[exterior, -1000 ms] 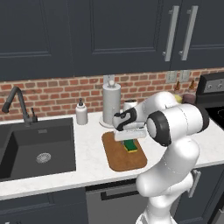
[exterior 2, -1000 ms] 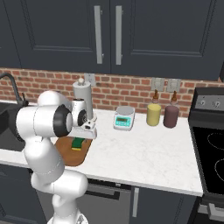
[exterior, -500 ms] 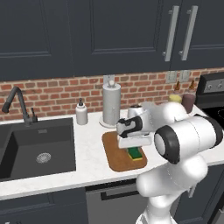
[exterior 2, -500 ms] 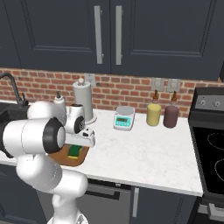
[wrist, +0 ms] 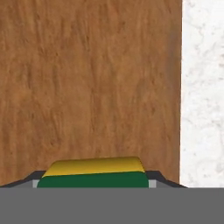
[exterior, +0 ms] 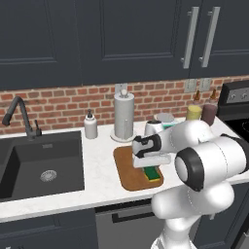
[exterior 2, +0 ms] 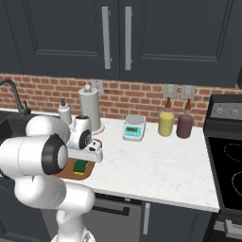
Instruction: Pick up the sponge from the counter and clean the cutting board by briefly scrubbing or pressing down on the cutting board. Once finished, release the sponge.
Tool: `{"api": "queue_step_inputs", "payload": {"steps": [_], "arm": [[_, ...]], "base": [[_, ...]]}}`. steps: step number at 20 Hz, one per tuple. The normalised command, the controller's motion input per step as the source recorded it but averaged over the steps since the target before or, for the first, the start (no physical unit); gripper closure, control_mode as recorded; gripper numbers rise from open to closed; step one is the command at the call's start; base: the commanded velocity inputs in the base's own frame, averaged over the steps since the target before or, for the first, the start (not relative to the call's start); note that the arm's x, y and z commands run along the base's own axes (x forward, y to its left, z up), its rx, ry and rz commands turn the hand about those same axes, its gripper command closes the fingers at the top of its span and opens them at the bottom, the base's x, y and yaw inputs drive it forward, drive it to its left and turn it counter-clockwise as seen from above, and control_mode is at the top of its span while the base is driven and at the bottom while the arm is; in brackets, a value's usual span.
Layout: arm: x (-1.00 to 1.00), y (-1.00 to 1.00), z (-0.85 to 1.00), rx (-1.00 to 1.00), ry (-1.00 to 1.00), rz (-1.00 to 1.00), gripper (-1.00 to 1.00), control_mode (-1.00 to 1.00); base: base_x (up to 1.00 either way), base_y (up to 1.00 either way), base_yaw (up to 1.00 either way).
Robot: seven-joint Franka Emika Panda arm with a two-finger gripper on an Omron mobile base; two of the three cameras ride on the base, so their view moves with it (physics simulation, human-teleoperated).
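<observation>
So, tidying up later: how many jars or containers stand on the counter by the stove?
2. A yellow jar and a dark brown jar stand side by side at the brick wall, left of the stove. The arm may hide others.

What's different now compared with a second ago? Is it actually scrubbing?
The gripper, shut on the sponge throughout, has slid it across the cutting board from the middle toward the near front edge, and the arm's elbow swung closer to the cameras. The board, the paper towel holder and the scale stayed put.
</observation>
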Motion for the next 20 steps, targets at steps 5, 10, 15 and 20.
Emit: {"api": "queue_step_inputs", "payload": {"steps": [5,10,15,20], "arm": [[-0.23,0.00,-0.74,0.00,0.00,0.01,1.00,-1.00],[-0.20,0.00,-0.94,-0.02,0.00,0.02,1.00,-1.00],[-0.34,0.00,-0.99,-0.02,0.00,0.03,1.00,-1.00],[-0.92,0.04,-0.84,0.00,0.00,0.03,1.00,-1.00]], "base": [[0.00,0.00,0.00],[0.00,0.00,0.00],[0.00,0.00,0.00],[0.00,0.00,0.00]]}}
